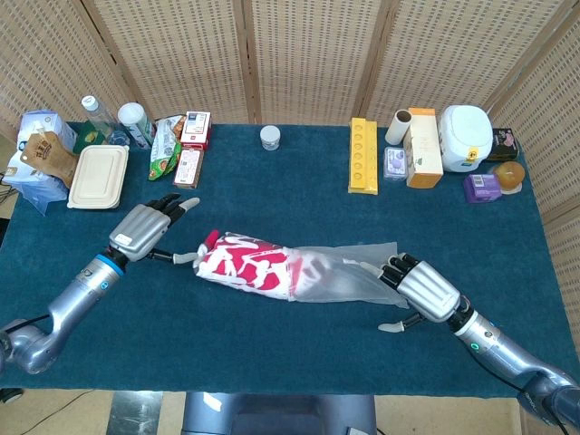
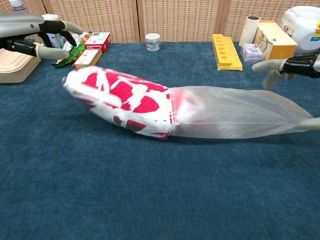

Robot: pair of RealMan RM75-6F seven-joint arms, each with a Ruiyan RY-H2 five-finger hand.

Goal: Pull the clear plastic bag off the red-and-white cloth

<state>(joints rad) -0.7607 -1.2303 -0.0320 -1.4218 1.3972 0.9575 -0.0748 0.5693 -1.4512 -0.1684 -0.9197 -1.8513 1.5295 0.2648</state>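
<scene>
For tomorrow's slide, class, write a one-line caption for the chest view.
Both hands open, left hand and right hand flank the red-and-white cloth, its end inside the clear plastic bag.

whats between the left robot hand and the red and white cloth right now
In the head view, only bare blue tablecloth separates the left robot hand from the red-and-white cloth; the hand's thumb tip nearly reaches the cloth's end. The chest view agrees.
</scene>
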